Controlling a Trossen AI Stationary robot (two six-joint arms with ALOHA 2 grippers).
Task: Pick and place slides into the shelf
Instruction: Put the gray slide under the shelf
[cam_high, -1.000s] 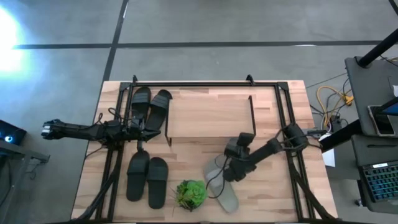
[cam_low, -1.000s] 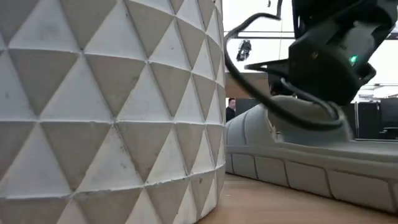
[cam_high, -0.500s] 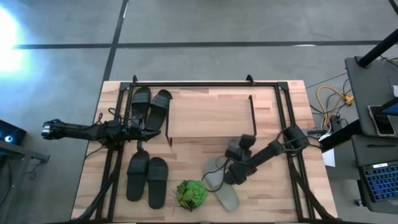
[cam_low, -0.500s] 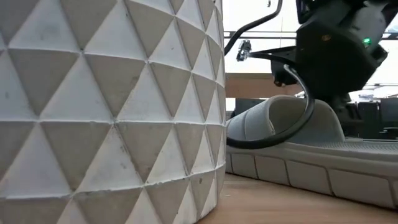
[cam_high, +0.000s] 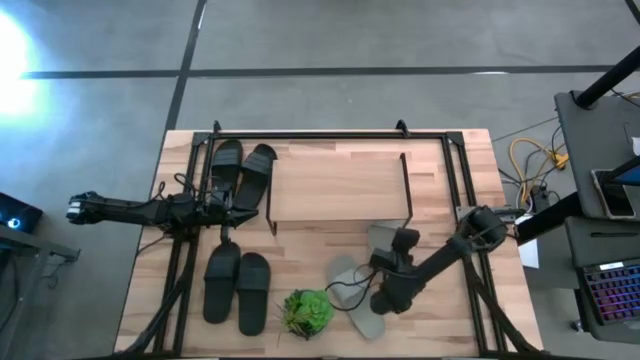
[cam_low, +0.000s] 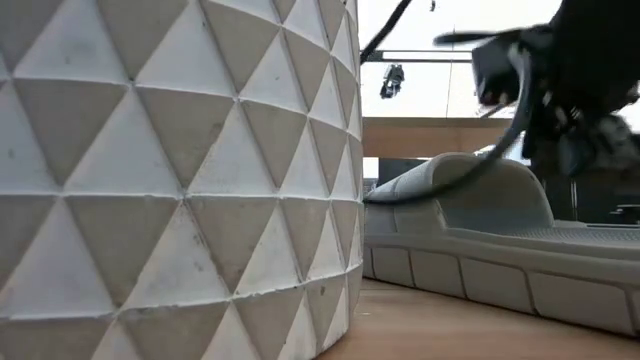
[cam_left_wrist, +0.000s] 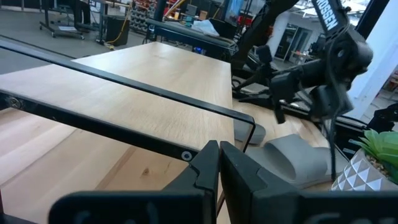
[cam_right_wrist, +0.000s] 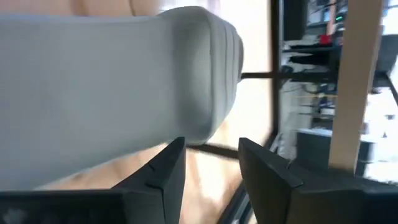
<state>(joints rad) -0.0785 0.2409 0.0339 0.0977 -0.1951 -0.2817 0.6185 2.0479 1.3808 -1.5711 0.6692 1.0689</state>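
My right gripper (cam_high: 385, 298), fingers spread, hovers over the pale grey rubber slide sandals (cam_high: 362, 318) at the counter's five o'clock, poised to grasp one.

we see the shelf (cam_high: 340, 180) at the table's (cam_high: 440, 335) back; slides (cam_high: 240, 172) beside its left end; plant (cam_high: 306, 311) in front.

- The shelf (cam_high: 335, 180): light plank top on a thin black wire frame, standing toward the tabletop's far edge.
- One black pair of slides (cam_high: 241, 172) lies at the shelf's left end.
- A second black pair (cam_high: 238, 288) lies flat near the tabletop's front-left.
- The pale grey slides (cam_high: 352, 290) lie right of centre, one near the front edge, the other by the shelf's front-right corner.
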